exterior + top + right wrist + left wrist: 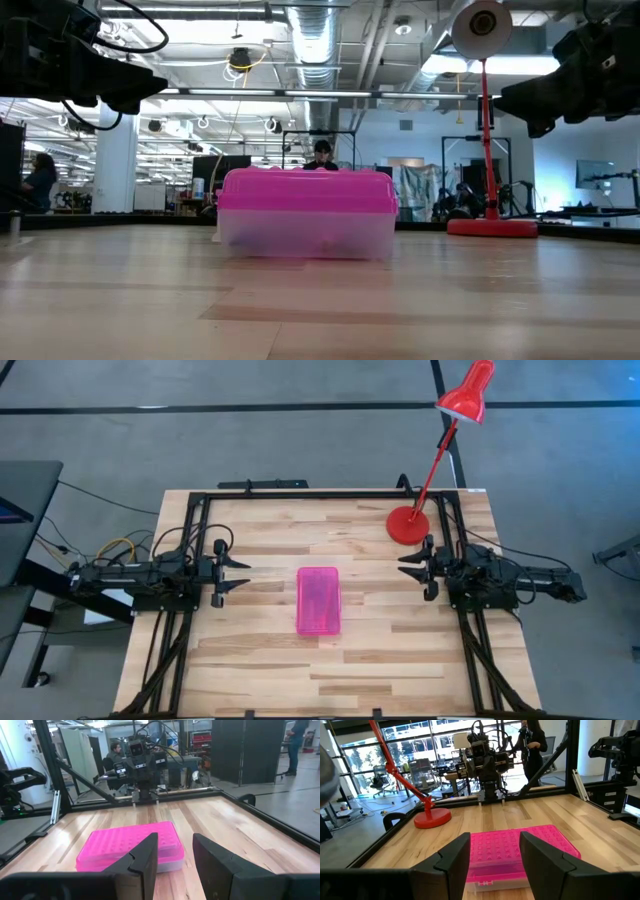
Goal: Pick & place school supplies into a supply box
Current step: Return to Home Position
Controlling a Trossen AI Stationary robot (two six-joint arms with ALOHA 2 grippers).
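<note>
The small rectangular plastic box [319,601] with bright pink textured lid and clear base lies shut at the middle of the wooden worktop [260,660]. The dark left arm [150,578] hangs over the left edge, the dark right arm [500,578] over the right edge, both pairs of jaws released.

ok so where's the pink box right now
In the high view the pink supply box lies closed at the middle of the table, between the left tool and the right tool, touching neither.
</note>
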